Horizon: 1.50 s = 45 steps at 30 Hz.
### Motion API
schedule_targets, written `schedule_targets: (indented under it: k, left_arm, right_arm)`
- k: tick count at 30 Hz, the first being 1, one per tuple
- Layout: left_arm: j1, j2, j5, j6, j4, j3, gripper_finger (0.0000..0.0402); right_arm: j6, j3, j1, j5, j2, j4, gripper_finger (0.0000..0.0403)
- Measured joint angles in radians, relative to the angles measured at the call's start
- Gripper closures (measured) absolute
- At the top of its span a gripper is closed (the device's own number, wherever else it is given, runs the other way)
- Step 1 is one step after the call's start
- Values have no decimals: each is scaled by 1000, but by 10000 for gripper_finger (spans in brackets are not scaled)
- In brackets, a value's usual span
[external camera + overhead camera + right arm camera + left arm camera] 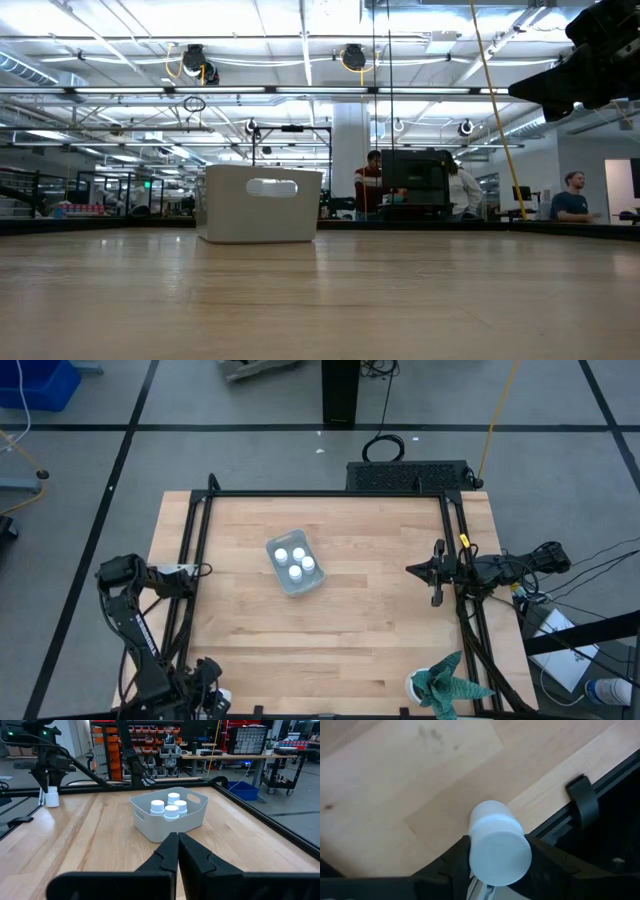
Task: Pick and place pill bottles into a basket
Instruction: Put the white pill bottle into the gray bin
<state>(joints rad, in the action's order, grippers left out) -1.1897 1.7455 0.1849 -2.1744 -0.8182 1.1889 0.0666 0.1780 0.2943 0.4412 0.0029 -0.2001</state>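
My left gripper is at the table's left edge, shut on a white pill bottle; it also shows in the right wrist view below that gripper. The pale basket stands on its base near the table's middle and holds four capped bottles. My right gripper is shut and empty, level above the table's right side, pointing at the basket. My left gripper pinches the bottle at its capped upper end between its two fingers, one on each side. The fingers come from above, pointing down. The bottle is upright below them; I cannot tell whether its base touches the table.
A black frame rail runs along the table's left edge next to the held bottle. A teal-and-white thing lies at the near right corner. The basket also shows in the low view. People stand in the room behind.
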Motion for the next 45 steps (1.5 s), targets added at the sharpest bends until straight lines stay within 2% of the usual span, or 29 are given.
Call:
schedule_targets:
  k: [13, 24, 32, 45]
  left_arm:
    - [75, 2, 127, 226, -37, -2, 228]
    - [152, 2, 185, 325, -130, -2, 229]
    - [213, 2, 354, 358, -181, -2, 229]
    - [308, 1, 393, 476, -205, -2, 229]
  right_arm:
    - [0, 0, 0, 0, 0, 0, 399]
    - [0, 0, 0, 0, 0, 0, 399]
    - [0, 0, 0, 0, 0, 0, 399]
    - [0, 0, 0, 0, 0, 0, 399]
